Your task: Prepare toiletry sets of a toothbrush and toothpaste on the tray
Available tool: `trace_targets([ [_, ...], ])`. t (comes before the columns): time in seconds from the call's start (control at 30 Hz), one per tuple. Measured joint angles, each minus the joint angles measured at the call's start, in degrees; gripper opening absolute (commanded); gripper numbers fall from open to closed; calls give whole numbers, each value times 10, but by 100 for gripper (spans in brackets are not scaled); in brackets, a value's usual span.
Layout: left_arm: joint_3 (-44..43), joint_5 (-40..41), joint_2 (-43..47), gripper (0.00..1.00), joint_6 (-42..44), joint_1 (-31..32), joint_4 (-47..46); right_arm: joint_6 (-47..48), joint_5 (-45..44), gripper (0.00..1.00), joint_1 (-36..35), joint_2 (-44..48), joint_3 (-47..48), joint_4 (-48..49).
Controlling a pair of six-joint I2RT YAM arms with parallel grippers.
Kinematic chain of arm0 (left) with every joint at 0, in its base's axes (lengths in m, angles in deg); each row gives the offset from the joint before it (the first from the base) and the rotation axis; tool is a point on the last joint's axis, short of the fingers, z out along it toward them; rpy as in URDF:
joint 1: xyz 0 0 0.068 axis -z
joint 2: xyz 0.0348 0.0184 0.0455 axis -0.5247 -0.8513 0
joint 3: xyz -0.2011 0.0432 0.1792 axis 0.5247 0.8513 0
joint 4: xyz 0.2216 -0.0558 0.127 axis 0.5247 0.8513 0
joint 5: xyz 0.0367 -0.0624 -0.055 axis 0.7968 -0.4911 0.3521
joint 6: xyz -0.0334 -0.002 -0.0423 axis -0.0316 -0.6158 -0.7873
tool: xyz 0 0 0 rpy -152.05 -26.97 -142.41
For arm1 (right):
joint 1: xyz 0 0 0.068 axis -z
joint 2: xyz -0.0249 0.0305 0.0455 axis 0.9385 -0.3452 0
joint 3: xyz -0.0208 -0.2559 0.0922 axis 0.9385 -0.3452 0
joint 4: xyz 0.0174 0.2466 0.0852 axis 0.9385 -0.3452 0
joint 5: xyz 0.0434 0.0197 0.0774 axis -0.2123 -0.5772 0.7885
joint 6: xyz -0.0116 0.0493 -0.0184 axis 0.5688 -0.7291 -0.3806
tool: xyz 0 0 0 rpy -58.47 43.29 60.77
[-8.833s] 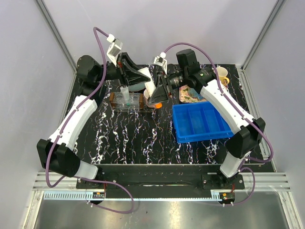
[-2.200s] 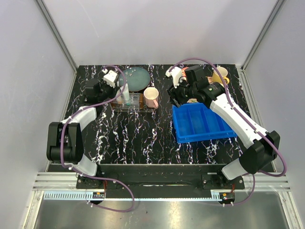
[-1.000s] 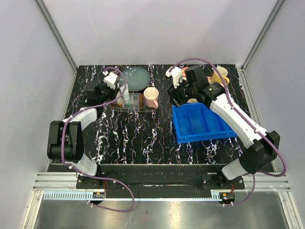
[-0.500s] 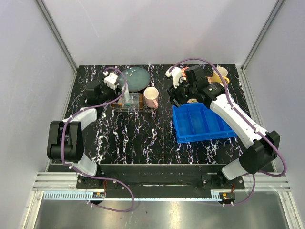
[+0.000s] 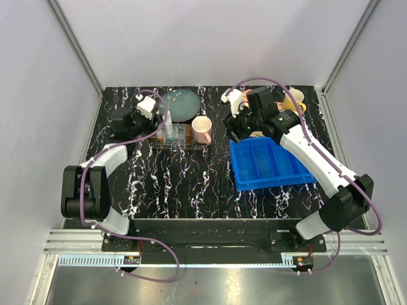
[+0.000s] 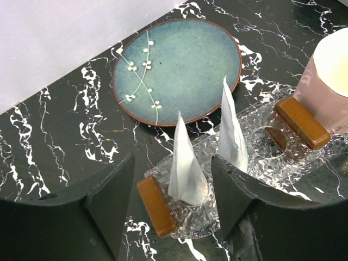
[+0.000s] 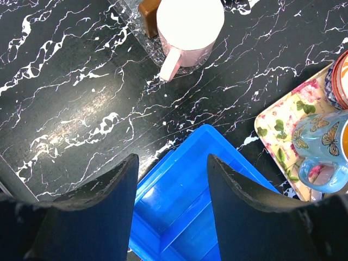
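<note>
While the left gripper (image 6: 171, 179) stands open just short of the tray (image 6: 255, 117), two toothpaste tubes (image 6: 182, 163) stand upright in it. The right gripper (image 7: 173, 163) hangs open above the blue bin (image 7: 185, 206). No toothbrush shows, so the sets look half done.

Teal plate (image 6: 176, 70) (blossom-patterned) near pink mug (image 7: 190, 24); blue bin (image 7: 179, 212).

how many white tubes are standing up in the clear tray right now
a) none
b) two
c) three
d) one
b: the nearer tube and the farther tube both stand upright in the clear tray, and no third one shows.
</note>
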Motion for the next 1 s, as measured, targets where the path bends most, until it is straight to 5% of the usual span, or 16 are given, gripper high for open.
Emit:
trace_targets([
  [1.0,-31,-102,80,67,-36,-12,80,3,-8,59,0,1,-4,0],
])
